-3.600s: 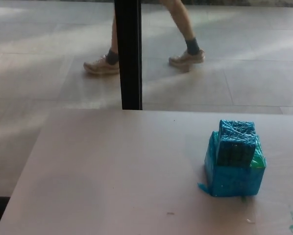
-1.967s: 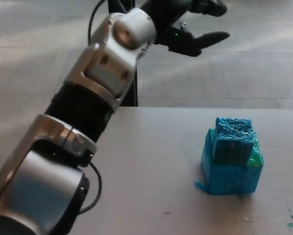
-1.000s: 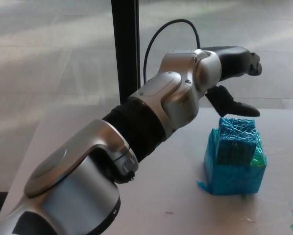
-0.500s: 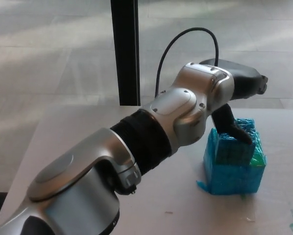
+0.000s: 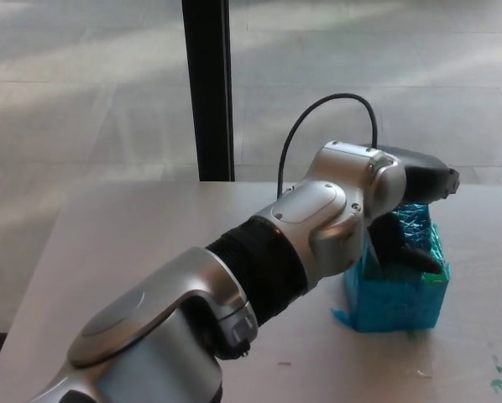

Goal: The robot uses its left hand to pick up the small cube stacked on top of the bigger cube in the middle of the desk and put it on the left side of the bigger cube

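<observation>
The bigger cube [image 5: 392,295], wrapped in blue tape with a green patch, stands on the desk [image 5: 133,243] at the right. On top of it sits the small blue cube [image 5: 416,217], mostly hidden. My left hand [image 5: 409,220] reaches across from the lower left and covers that small cube. Its black thumb [image 5: 406,252] lies across the cube's front face and its back arches over the top. The hand is open around the small cube, which still rests on the bigger one. My right hand does not show.
My silver left arm [image 5: 310,231] crosses the desk's middle, with a black cable [image 5: 318,126] looping above the wrist. A black post [image 5: 207,84] stands behind the desk's far edge. Small green marks [image 5: 498,384] dot the desk's right corner.
My left hand has dropped lower over the small cube, the thumb sliding from its top down its front face. The camera view has shifted slightly.
</observation>
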`<state>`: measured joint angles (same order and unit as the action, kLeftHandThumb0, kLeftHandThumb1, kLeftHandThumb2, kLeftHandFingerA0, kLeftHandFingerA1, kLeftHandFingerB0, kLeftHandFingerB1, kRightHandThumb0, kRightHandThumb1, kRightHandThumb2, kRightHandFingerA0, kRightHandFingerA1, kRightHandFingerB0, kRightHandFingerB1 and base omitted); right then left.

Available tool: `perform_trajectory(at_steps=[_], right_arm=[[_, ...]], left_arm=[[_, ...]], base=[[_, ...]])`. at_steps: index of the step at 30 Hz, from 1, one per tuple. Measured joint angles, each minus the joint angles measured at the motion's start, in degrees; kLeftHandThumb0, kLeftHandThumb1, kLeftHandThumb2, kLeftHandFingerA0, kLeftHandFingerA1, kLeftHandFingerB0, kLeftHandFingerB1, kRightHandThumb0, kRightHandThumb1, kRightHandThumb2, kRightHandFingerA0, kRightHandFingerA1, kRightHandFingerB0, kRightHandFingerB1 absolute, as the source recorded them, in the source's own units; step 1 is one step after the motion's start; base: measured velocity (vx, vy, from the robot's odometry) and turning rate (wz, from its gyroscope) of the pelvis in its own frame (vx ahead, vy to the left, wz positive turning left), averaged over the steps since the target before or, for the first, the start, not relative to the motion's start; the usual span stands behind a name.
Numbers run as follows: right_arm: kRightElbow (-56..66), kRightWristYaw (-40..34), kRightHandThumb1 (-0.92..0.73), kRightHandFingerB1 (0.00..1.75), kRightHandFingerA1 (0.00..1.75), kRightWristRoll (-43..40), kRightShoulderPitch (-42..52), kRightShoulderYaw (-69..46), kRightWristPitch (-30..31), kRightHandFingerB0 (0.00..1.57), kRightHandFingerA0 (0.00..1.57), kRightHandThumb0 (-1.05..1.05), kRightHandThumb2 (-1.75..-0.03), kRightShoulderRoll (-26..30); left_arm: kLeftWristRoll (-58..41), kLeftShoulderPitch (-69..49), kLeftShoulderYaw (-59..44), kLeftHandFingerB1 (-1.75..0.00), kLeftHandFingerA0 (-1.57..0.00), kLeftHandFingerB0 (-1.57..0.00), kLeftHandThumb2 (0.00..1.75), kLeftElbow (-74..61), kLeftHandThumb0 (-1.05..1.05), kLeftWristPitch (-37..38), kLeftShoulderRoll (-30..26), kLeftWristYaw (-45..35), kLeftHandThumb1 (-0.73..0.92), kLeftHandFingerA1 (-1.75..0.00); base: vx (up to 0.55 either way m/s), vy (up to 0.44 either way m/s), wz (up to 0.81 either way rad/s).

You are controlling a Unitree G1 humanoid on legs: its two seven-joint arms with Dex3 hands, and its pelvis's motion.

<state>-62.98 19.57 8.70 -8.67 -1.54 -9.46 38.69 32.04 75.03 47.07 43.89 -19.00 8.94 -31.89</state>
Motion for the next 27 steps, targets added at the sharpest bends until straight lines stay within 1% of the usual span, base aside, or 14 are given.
perform_trajectory(at_steps=[2,3,4,6,7,8,9,10,11,12,18,19,25,27], right_arm=[[0.26,0.33,-0.45,0.72,0.97,-0.05,-0.02,-0.25,0.38,0.66,0.76,-0.75,-0.7,0.0],[0.31,0.43,-0.38,0.76,0.94,-0.06,-0.03,-0.33,0.44,0.64,0.79,-0.7,-1.0,0.0],[0.29,0.58,-0.46,0.74,1.0,-0.05,-0.03,-0.32,0.4,0.63,0.78,-0.77,-0.72,0.0],[0.01,0.69,-0.46,0.74,1.0,-0.02,-0.3,-0.3,0.32,0.65,0.83,-0.78,-0.7,-0.01],[-0.05,0.72,-0.47,0.74,1.0,-0.02,-0.44,-0.3,0.33,0.65,0.82,-0.76,-0.69,-0.02],[-0.04,0.77,-0.46,0.74,1.0,-0.01,-0.5,-0.3,0.29,0.65,0.82,-0.75,-0.7,-0.02],[-0.03,0.84,-0.47,0.72,0.98,-0.01,-0.52,-0.3,0.28,0.65,0.8,-0.74,-0.7,-0.02],[-0.02,0.91,-0.47,0.72,0.98,-0.01,-0.53,-0.3,0.28,0.65,0.8,-0.74,-0.7,-0.02],[-0.01,0.99,-0.47,0.72,0.98,0.0,-0.56,-0.3,0.29,0.65,0.8,-0.74,-0.7,-0.02],[0.0,1.07,-0.47,0.72,0.98,0.01,-0.59,-0.3,0.29,0.65,0.8,-0.72,-0.72,-0.02],[0.06,1.13,-0.42,0.76,1.0,0.07,-0.59,-0.32,0.27,0.64,0.79,-0.7,-0.77,-0.04],[0.03,1.14,-0.43,0.79,1.02,0.05,-0.59,-0.38,0.27,0.64,0.82,-0.73,-0.79,-0.04],[-0.02,1.13,-0.45,0.73,0.97,0.09,-0.57,-0.36,0.3,0.67,0.84,-0.66,-0.78,-0.04],[-0.13,1.07,-0.46,0.77,0.99,0.09,-0.58,-0.37,0.33,0.67,0.85,-0.71,-0.77,-0.04]], left_arm=[[0.99,-0.2,1.4,-0.02,0.0,0.0,0.98,1.09,-0.85,0.0,-0.14,-0.72,0.44,-0.24],[1.33,-0.34,1.97,-0.06,0.0,0.0,0.97,1.61,-0.84,-0.01,-0.14,-1.02,0.4,-0.32],[1.92,-0.44,3.17,-0.19,0.0,0.0,0.59,2.11,-1.05,0.05,-0.31,-1.46,0.58,-0.28],[3.35,-0.31,5.25,-0.2,0.0,0.0,0.59,2.27,-1.05,0.22,-0.52,-1.67,0.57,-0.25],[3.85,-0.24,5.89,-0.06,0.0,0.0,0.95,2.25,-0.85,0.37,-0.58,-1.68,0.42,-0.28],[4.57,-0.21,6.86,-0.31,0.0,0.0,0.58,2.22,-1.01,0.65,-0.85,-1.68,0.55,-0.29],[5.22,-0.2,7.65,-0.31,0.0,0.0,0.58,2.1,-1.0,0.94,-1.17,-1.66,0.56,-0.34],[5.82,-0.2,8.27,-0.17,-0.01,-0.03,0.92,2.0,-0.8,1.25,-1.5,-1.63,0.4,-0.36],[6.44,-0.15,8.91,-0.17,-0.01,-0.03,0.92,1.88,-0.8,1.56,-1.84,-1.63,0.4,-0.36],[7.01,-0.11,9.28,-0.23,-0.13,-0.08,0.83,1.73,-0.87,1.84,-2.08,-1.63,0.42,-0.62],[8.3,-3.63,6.82,-0.37,-0.74,-0.25,0.56,-1.71,-0.53,3.1,-2.79,1.54,0.52,-1.04],[8.26,-4.83,5.77,-0.41,-0.72,-0.35,0.65,-2.44,-0.31,3.41,-2.85,2.69,0.69,-1.46],[7.52,-9.68,-0.25,-0.5,-0.7,-0.49,0.68,-3.78,-0.22,6.13,-2.25,9.92,0.76,-0.99],[7.0,-11.07,-2.26,-0.52,-0.73,-0.53,0.68,-3.78,-0.22,7.27,-1.96,11.88,0.82,-1.17]], base=[[0.0,0.0,0.0],[0.0,0.0,0.0],[0.0,0.0,0.0],[0.0,0.0,0.0],[0.0,0.0,0.0],[0.0,0.0,0.0],[0.0,0.0,0.0],[0.0,0.0,0.0],[0.0,0.0,0.0],[0.0,0.0,0.0],[0.0,0.0,0.0],[0.0,0.0,0.0],[0.0,0.0,0.0],[0.0,0.0,0.0]])
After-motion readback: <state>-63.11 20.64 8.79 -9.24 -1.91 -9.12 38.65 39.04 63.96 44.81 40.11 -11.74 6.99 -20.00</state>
